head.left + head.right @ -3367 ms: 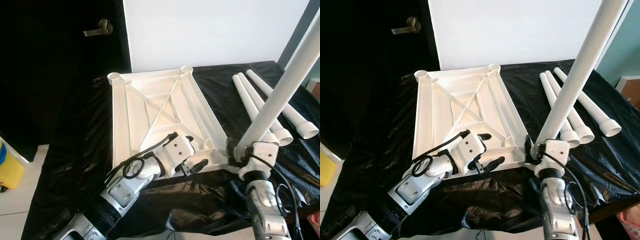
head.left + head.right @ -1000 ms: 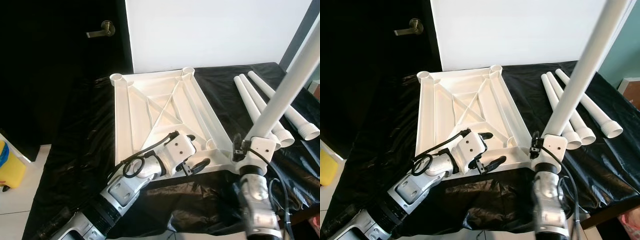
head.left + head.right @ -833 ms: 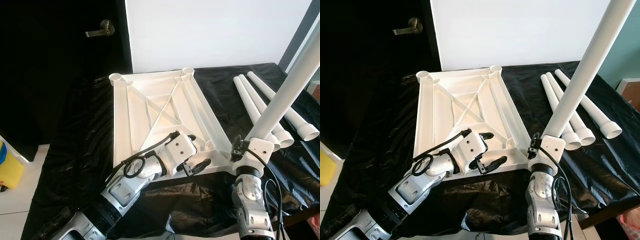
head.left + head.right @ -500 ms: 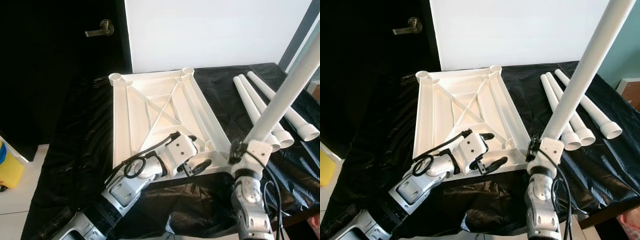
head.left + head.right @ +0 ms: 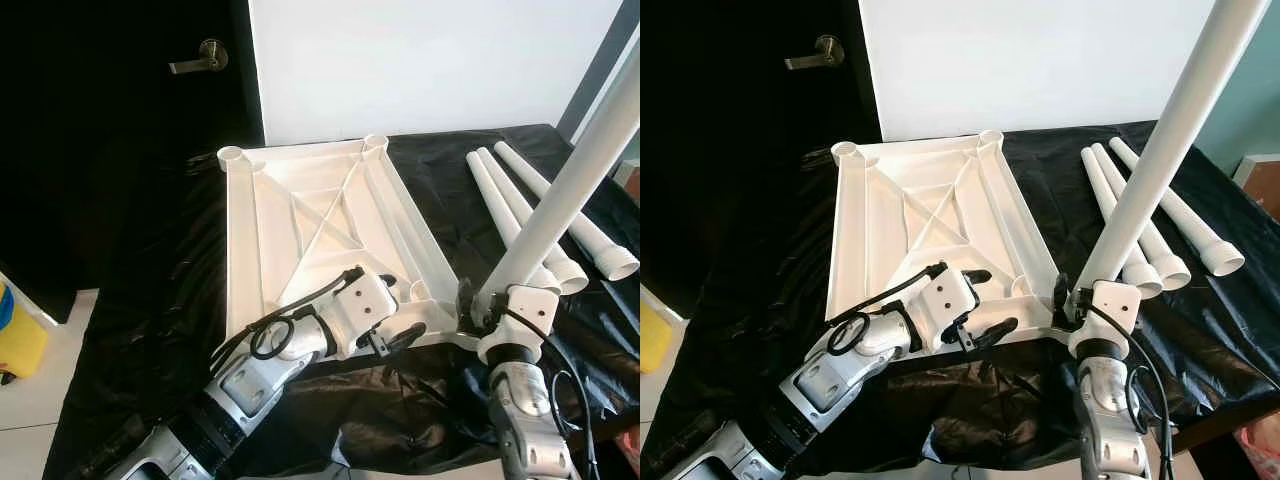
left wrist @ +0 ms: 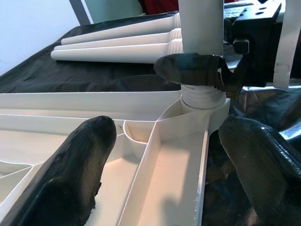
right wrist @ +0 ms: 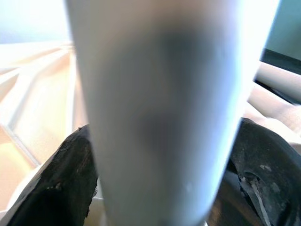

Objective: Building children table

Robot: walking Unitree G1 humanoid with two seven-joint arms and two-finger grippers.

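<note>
Right gripper [image 5: 1068, 300] grips leg [image 5: 1160, 150] upright in tabletop [image 5: 930, 215] corner socket [image 6: 203, 96].

Black plastic sheet [image 5: 150, 300] as work surface, white wall [image 5: 420, 60] behind it, dark door [image 5: 120, 120] with brass lever handle [image 5: 200, 57] beside wall, white floor tiles [image 5: 25, 400] below door.

Your two head cameras look forward and down from above the near edge of the black-draped table [image 5: 150, 300], the upturned tabletop [image 5: 320, 215] centred and the spare legs [image 5: 1140, 225] at 2 o'clock; both eyes share this whole scene, slightly offset. Your left wrist camera sits low and close inside the tabletop, facing the corner socket [image 6: 203, 101]. Your right wrist camera presses almost against the upright leg [image 7: 155, 108], blurred.
</note>
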